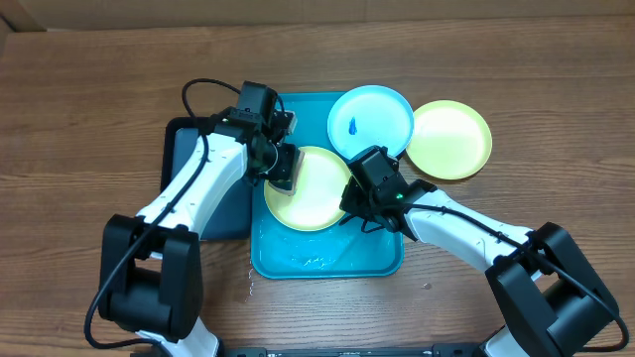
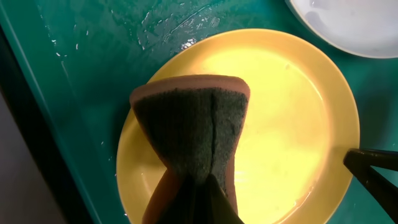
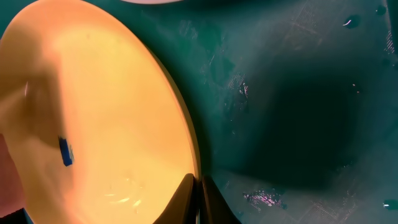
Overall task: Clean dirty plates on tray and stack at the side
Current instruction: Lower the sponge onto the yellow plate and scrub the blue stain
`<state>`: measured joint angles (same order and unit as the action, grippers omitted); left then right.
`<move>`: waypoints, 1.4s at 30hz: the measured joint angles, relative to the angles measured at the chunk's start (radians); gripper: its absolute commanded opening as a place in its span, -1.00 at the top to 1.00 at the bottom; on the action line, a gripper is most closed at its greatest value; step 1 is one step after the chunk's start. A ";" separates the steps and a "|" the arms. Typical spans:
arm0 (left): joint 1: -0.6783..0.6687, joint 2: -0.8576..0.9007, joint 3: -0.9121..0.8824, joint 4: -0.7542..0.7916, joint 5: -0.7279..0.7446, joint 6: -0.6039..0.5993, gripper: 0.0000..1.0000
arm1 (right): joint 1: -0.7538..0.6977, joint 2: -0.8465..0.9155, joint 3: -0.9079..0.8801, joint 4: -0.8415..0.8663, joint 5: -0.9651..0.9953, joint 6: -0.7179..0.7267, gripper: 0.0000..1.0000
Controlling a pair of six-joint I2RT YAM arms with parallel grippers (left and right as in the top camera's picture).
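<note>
- Now, overhead: scrubbing step; left gripper (image 1: pixel 282 167) over the round yellow-green plastic plate (image 1: pixel 317 193) in the turquoise rectangular plastic tray (image 1: pixel 327 260).
- Left wrist: it clamps a grey-green sponge (image 2: pixel 189 134).
- Right wrist: right gripper (image 3: pixel 196 200) pinches the rim; next, wipe the blue smudge (image 3: pixel 65 151).

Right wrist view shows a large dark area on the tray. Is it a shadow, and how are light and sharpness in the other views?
Right wrist view: likely a soft shadow on the tray, with small wet glints; the yellow plate looks blurred. Left wrist view: the sponge is fairly sharp, water glare at the top. Overhead view: even light, sharp throughout.
</note>
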<state>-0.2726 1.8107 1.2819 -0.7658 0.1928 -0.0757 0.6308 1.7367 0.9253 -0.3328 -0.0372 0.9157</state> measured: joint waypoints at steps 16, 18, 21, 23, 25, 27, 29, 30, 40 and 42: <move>-0.017 0.163 0.016 -0.002 0.055 -0.023 0.92 | 0.000 0.002 0.000 -0.001 0.000 0.000 0.92; -0.013 0.167 0.016 -0.005 0.106 -0.022 0.92 | 0.000 0.002 0.000 -0.001 0.000 0.000 0.92; -0.012 0.176 0.019 -0.038 0.201 -0.022 0.92 | 0.000 0.002 0.000 -0.002 0.000 0.000 0.92; -0.003 0.178 0.026 -0.075 0.259 -0.021 0.92 | 0.000 0.002 0.000 -0.001 0.000 0.000 0.92; 0.013 0.178 0.045 -0.099 0.309 -0.021 0.92 | 0.000 0.002 0.000 -0.002 0.000 -0.001 0.92; 0.033 0.177 0.077 -0.103 0.346 -0.021 0.92 | 0.000 0.002 0.000 0.000 0.000 -0.001 0.92; 0.048 0.163 0.103 -0.099 0.358 -0.021 0.92 | 0.000 0.002 0.000 0.000 0.000 0.000 0.92; 0.053 0.150 0.110 -0.099 0.357 -0.021 0.92 | 0.000 0.002 0.000 0.000 -0.001 0.000 0.92; 0.009 0.067 0.108 -0.087 0.156 -0.019 0.92 | 0.000 0.002 0.000 0.004 -0.012 -0.001 0.92; -0.009 0.067 0.078 -0.048 0.095 -0.019 0.92 | 0.000 0.002 0.000 0.004 -0.015 0.000 0.92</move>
<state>-0.2813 1.8774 1.3598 -0.8143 0.2882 -0.0948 0.6308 1.7382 0.9253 -0.3286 -0.0525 0.9154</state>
